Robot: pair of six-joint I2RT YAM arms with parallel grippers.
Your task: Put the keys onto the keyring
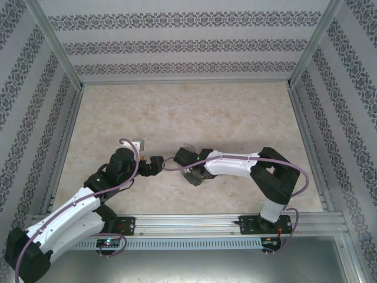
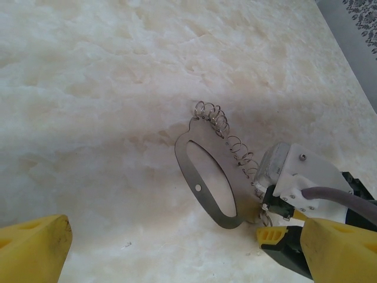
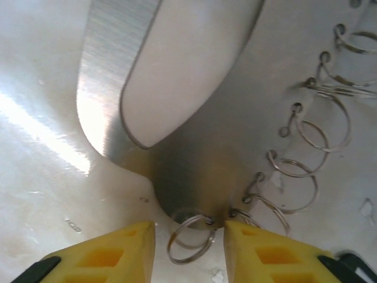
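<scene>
The keyring (image 2: 187,168) is a flat grey metal loop lying on the pale table, with several small wire rings (image 2: 219,121) along one edge. My right gripper (image 3: 188,236) hangs over the loop's narrow end (image 3: 106,71). Its yellow fingers (image 3: 118,250) stand apart on either side of one wire ring (image 3: 191,242) and do not press on it. From the left wrist view that same gripper (image 2: 274,234) shows at the loop's lower tip. My left gripper (image 2: 185,236) is open wide, a little short of the loop, with nothing between its fingers. The keys are out of view.
Patterned walls with aluminium posts (image 1: 56,44) close in the table on three sides. A metal rail (image 1: 194,224) runs along the near edge by the arm bases. The two grippers (image 1: 160,163) (image 1: 189,175) are close together near the middle. The wall's foot (image 2: 353,41) is at the far right.
</scene>
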